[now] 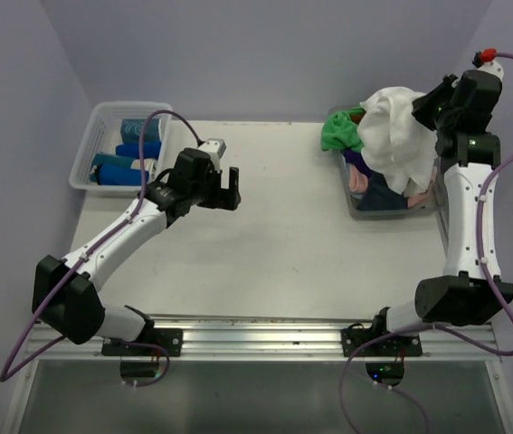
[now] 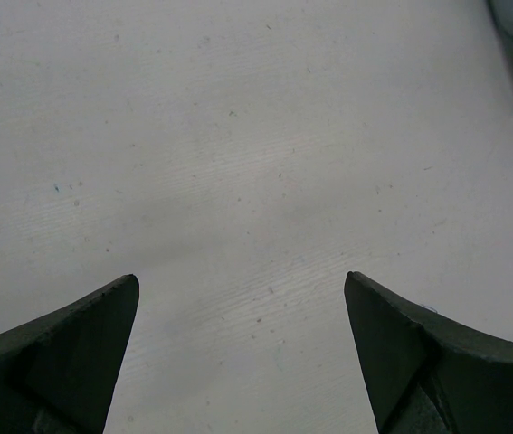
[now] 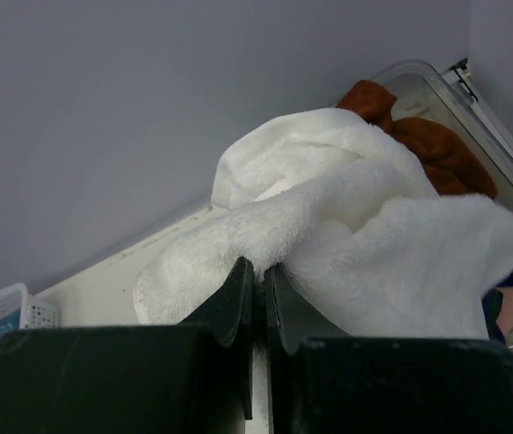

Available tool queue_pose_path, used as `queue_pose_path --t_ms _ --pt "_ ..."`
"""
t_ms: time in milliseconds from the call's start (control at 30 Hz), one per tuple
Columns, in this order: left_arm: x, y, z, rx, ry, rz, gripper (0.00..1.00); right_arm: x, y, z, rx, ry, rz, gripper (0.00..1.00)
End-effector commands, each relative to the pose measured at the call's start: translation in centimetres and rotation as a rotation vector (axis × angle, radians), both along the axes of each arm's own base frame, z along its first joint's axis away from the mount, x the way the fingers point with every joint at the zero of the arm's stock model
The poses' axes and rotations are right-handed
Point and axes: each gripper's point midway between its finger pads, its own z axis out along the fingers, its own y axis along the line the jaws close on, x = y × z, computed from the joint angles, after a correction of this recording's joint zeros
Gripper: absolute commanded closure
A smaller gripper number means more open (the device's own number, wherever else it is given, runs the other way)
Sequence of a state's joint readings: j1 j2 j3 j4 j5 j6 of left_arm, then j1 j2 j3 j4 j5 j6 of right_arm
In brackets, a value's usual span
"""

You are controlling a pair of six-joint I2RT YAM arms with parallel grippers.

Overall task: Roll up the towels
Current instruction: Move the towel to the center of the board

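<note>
The right gripper (image 1: 426,108) is clenched on a fluffy white terry-cloth towel (image 1: 392,136). In the right wrist view its two dark fingers (image 3: 238,294) are pressed almost together with a fold of the pile caught between them. The towel is lifted and bunched, and it hangs over the clear plastic tub (image 1: 392,213) that sits at about two o'clock on the white table (image 1: 274,253). Its lower folds drape onto the heap inside.

A bright green towel (image 1: 337,134) spills over the tub's rim at the ten o'clock side of that heap. Below the white one I can make out a bit of purple cloth (image 1: 354,161), a pink towel (image 1: 358,181) and a dark slate-grey one (image 1: 387,194). The right wrist camera also shows a rust-brown towel (image 3: 428,145) lying against the tub's far wall, behind the white towel.

The left gripper (image 1: 229,188) hovers over bare tabletop towards nine o'clock. Its jaws are spread wide and nothing is between them; the left wrist view shows only the speckled white surface in the gap.

At ten o'clock stands a white slotted plastic basket (image 1: 89,154) holding several blue towels (image 1: 125,172). They look rolled, though I cannot tell how many there are.
</note>
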State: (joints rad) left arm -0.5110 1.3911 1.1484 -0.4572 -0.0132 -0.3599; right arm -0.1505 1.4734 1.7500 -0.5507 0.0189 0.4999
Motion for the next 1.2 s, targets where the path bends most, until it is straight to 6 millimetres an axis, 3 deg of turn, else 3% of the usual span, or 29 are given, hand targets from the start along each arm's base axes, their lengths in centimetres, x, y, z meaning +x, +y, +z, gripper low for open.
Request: queue_pose_path --t_ms 0,100,133,167,233,267,400,500,533,633,733,767,833,867,933,967,1000,1033,1100,1167 --pt "0.6 0.0 2.8 -0.041 -0.055 0.024 0.0 -1.5 2.5 4.9 0.02 -0.11 0.105 1.0" --pt "0.6 0.6 2.5 -0.019 -0.049 0.057 0.0 -2.5 4.8 8.0 0.015 -0.183 0.194 1.0" --pt "0.6 0.8 2.1 -0.017 -0.032 0.08 0.0 -2.4 6.0 8.1 0.013 -0.173 0.235 1.0" --pt "0.7 1.0 2.0 -0.015 -0.024 0.098 0.0 -3.0 7.2 9.9 0.003 -0.209 0.283 1.0" --pt "0.9 1.7 1.3 0.006 -0.002 0.15 0.01 -3.6 9.1 10.6 -0.018 -0.204 0.332 1.0" --pt "0.8 2.0 1.1 0.002 0.021 0.174 0.0 -4.2 11.7 11.8 -0.046 -0.231 0.398 1.0" --pt "1.1 4.2 1.3 -0.03 0.057 0.251 0.0 -5.7 17.0 13.0 -0.039 -0.262 0.552 1.0" --pt "1.5 7.5 2.4 -0.073 0.041 0.335 0.01 -6.8 21.2 12.0 -0.02 -0.254 0.674 1.0" --pt "1.9 9.5 2.9 -0.078 0.029 0.391 0.01 -7.1 22.3 11.7 -0.015 -0.253 0.703 1.0" --pt "1.8 12.4 4.5 -0.085 -0.01 0.481 0.01 -8.9 27.8 8.8 0.01 -0.196 0.867 1.0" --pt "2.0 14.3 5.8 -0.096 -0.038 0.56 0.01 -10.8 32.0 4.6 -0.003 -0.096 0.992 1.0" --pt "2.0 14.6 6.0 -0.101 -0.045 0.572 0.01 -11.3 33.1 1.8 0.002 -0.032 1.033 1.0" --pt "2.3 15.0 6.4 -0.12 -0.059 0.598 0.01 -12.8 34.4 -0.6 -0.004 0.024 1.087 1.0" --pt "2.3 14.9 6.3 -0.125 -0.057 0.597 0.02 -13.2 34.3 -3.8 -0.012 0.098 1.091 1.0" --pt "2.4 14.2 5.8 -0.141 -0.036 0.571 0.02 -13.8 33.3 -6.6 -0.04 0.158 1.073 1.0" --pt "2.5 14.0 5.5 -0.147 -0.03 0.561 0.02 -14.5 32.6 -9.1 -0.062 0.218 1.066 0.93" --pt "2.5 13.5 5.2 -0.16 -0.018 0.538 0.03 -14.8 32.0 -10.3 -0.088 0.253 1.064 0.54" --pt "2.5 13.2 4.5 -0.159 -0.001 0.526 0.04 -15.5 30.8 -12.2 -0.141 0.324 1.058 0.36" --pt "2.7 13.0 3.3 -0.149 0.026 0.52 0.08 -14.7 27.7 -15.0 -0.239 0.4 0.908 0.15" --pt "2.8 12.4 1.2 -0.115 0.093 0.503 0.11 -13.9 24.8 -17.0 -0.246 0.449 0.796 0.14"
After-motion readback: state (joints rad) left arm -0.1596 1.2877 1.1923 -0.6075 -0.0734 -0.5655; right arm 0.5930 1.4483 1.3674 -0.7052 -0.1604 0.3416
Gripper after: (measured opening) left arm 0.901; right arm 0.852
